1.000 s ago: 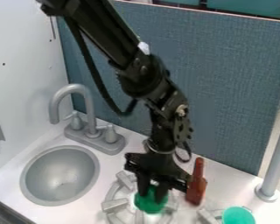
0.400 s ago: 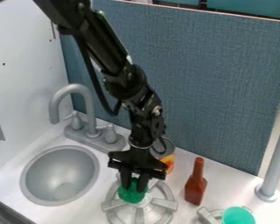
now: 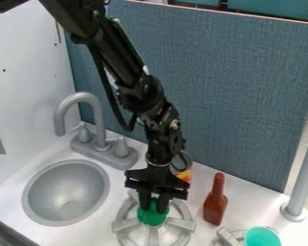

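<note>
The white tabletop holds a round grey sink and, near it, a grey stove burner, with a red-brown bottle standing beside the burner. At the burner's middle, the black claw is clamped around a green object: the grasp is made, the release is not, and whether the burner carries any weight I cannot tell.

no readable txt, labels, nos. or signs on anything.
</note>
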Action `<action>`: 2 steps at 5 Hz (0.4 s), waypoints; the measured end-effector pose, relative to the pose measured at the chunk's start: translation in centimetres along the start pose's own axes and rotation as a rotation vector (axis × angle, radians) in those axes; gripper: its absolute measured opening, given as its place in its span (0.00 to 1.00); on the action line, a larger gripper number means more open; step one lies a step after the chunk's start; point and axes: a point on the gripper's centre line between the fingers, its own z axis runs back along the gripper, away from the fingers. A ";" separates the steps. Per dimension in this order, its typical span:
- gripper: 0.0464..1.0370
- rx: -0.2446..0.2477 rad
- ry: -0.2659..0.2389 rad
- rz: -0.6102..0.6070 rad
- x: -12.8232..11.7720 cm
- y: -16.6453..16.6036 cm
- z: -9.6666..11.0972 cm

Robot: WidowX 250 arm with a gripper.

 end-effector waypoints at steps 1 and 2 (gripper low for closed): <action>0.35 0.001 0.015 0.007 -0.2 0.0 0.1; 0.65 0.004 0.041 0.040 -0.3 -0.1 0.4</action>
